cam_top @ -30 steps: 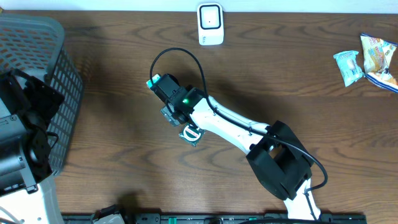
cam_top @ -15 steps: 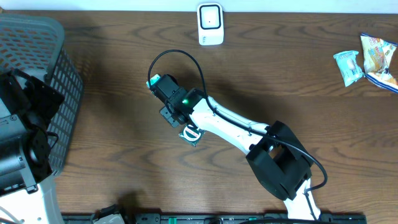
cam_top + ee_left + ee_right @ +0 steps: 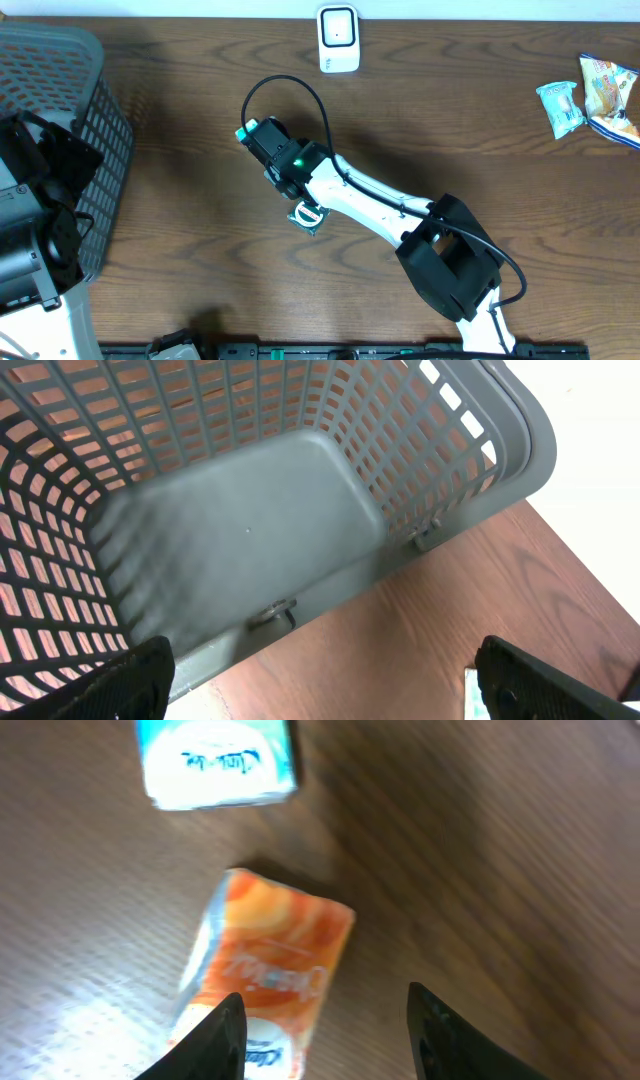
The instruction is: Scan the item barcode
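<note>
Right jaws: apart, lowered over the orange packet, not clamped on it. The packet lies flat on the table, tilted, between the two fingers. Its lower end is hard against one finger, touching or just short, cannot tell which. A clear gap separates it from the other finger.

A teal-and-white packet lies just beyond the orange one, apart from it and outside the jaws.

Writing: cursive print on both packets, too blurred to read.

Overhead: the right arm reaches from the near right corner to mid-table, a little left of centre. The orange packet is hidden beneath the wrist.

The white scanner stands at the far edge, well apart from the jaws.

Left jaws: wide apart, nothing between them, above the grey basket at the table's left edge.
</note>
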Motion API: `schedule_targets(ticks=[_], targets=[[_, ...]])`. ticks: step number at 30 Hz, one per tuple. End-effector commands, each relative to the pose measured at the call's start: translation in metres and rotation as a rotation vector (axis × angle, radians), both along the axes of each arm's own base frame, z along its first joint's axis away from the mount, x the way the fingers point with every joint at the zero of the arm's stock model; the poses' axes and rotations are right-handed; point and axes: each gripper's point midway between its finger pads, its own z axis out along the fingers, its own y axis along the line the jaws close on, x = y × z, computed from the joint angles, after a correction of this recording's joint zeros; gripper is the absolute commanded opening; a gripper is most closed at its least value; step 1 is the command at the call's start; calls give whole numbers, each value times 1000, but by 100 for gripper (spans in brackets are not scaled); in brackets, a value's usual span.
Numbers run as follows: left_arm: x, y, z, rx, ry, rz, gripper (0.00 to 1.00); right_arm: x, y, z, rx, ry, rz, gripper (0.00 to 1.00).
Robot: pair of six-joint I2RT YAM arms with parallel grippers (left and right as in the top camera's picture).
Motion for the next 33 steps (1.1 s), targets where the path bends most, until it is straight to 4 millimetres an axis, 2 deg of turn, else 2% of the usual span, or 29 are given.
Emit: schedule_targets(ticks=[1, 9, 11, 14, 18, 22, 28, 33], targets=[[-1, 1, 0, -2, 0, 13, 95, 9, -19, -4, -68, -27, -31, 45], [-1, 1, 0, -2, 0, 13, 95, 24, -42, -5, -77, -16, -86, 49], [-1, 1, 0, -2, 0, 13, 95, 24, -41, -6, -66, -5, -82, 49], [-1, 1, 0, -2, 0, 13, 95, 16, -31, -8, -34, 30, -51, 51], [-1, 1, 0, -2, 0, 13, 95, -4, -6, -12, 23, 92, 45, 51], [-1, 1, 0, -2, 0, 13, 95, -13, 12, -10, 45, 86, 85, 52], [-2, 1, 0, -2, -1, 13, 95, -25, 28, -8, 55, 75, 124, 55], [-1, 1, 0, -2, 0, 13, 95, -35, 36, -10, 62, 86, 150, 52]])
